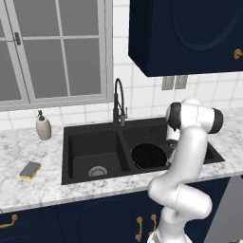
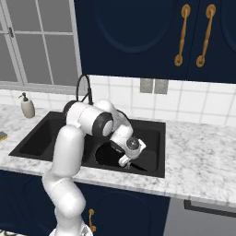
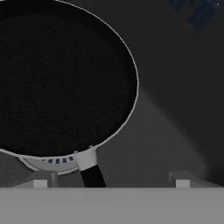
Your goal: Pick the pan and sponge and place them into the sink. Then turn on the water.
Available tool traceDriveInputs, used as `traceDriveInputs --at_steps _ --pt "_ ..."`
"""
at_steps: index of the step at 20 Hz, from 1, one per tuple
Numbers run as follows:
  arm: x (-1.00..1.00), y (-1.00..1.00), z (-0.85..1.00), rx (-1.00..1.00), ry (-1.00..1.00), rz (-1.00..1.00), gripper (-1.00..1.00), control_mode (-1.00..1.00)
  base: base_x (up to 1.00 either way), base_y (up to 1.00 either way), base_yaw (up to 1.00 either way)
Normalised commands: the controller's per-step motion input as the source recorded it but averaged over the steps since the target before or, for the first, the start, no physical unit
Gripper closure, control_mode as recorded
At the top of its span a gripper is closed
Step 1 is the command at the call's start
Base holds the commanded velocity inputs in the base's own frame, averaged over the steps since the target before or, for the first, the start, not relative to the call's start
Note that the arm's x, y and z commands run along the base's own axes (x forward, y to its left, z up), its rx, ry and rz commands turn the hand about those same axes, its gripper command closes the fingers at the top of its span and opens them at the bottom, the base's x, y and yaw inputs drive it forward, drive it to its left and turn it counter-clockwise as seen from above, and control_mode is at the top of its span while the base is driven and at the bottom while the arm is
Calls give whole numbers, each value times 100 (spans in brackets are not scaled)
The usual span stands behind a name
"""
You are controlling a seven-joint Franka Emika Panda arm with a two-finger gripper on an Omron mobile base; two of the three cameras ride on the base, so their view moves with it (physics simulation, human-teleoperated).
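One pan [image 1: 148, 155] lies below me in the right-hand basin of the sink [image 1: 76, 142]. It is round, shallow and matt black inside, with a thin pale rim; in my hand view the pan [image 3: 61, 78] has a pale collar where the straight dark handle [image 3: 92, 176] joins it, and that handle runs toward me between my fingers. A bit of a round silver drain [image 3: 48, 162] peeks out from under the pan's edge.

My gripper [image 3: 110, 183] hangs low over the handle with its jaws spread wide, one tip on either side and neither touching it; I hold nothing. From the right base camera my gripper [image 2: 125, 161] sits down inside the basin beside the pan [image 2: 110, 155].

The sink is one black rectangular unit with two basins, parted by a ridge. The left basin shows its own silver drain [image 1: 98, 171] on a bare floor. One tall dark faucet [image 1: 118, 102] with an arched spout stands behind the ridge.

One sponge [image 1: 30, 169], a small flat rectangle, grey-green over yellow, lies on the mottled white marble counter [image 1: 28, 190], left of the sink and well apart from it. One beige soap dispenser [image 1: 43, 126] stands upright farther back by the tiled wall, under the window [image 1: 52, 47].
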Motion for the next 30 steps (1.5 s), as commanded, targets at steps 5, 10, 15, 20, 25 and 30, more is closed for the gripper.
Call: traceDriveInputs --at_steps 5,10,15,20,25,30 --pt "-42 0 100 9 -13 -12 -100 -100 0 0 0" --pt "-4 0 100 4 7 -1 -100 -100 0 0 0" --pt "-1 -11 100 11 5 0 -100 -100 0 0 0" --pt "0 -3 100 10 18 0 -100 -100 0 0 0" --pt "1 0 100 7 30 0 -100 -100 0 0 0" --pt "1 2 100 0 32 -7 -100 -100 0 0 0"
